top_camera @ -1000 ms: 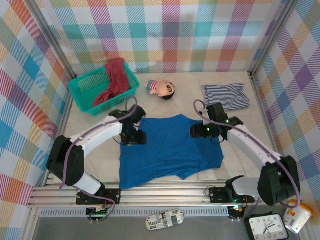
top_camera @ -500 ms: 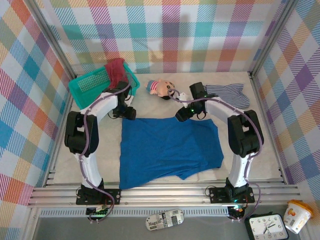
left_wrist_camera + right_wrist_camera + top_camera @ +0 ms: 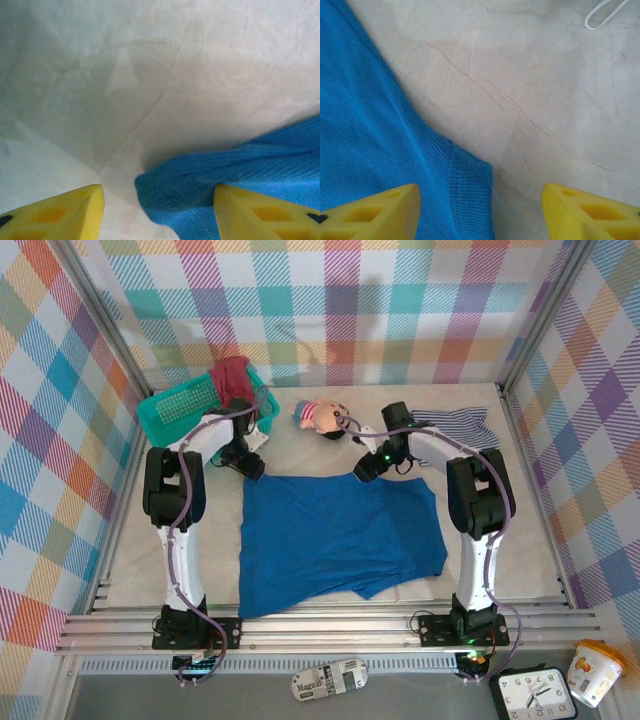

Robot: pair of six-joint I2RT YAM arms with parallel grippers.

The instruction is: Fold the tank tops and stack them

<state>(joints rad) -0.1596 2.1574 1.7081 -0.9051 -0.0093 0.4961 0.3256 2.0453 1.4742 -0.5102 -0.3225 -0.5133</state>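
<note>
On the pale table (image 3: 500, 540), the bright blue tank top (image 3: 340, 535) lies spread flat in the middle, shoulder edge toward the right. The striped tank top (image 3: 455, 428) lies at the far right, and the dark red tank top (image 3: 232, 378) hangs over the teal basket (image 3: 172, 418). The left gripper (image 3: 157, 200) and right gripper (image 3: 480, 192) sit low at the blue top's far left corner and the middle of its far edge, jaws spread wide, straddling a hem corner and the armpit edge and pinching nothing. For a clean fold, both should probably descend level, close on the full ribbed border rather than a thread's edge, and lift together so the edge stays straight.
</note>
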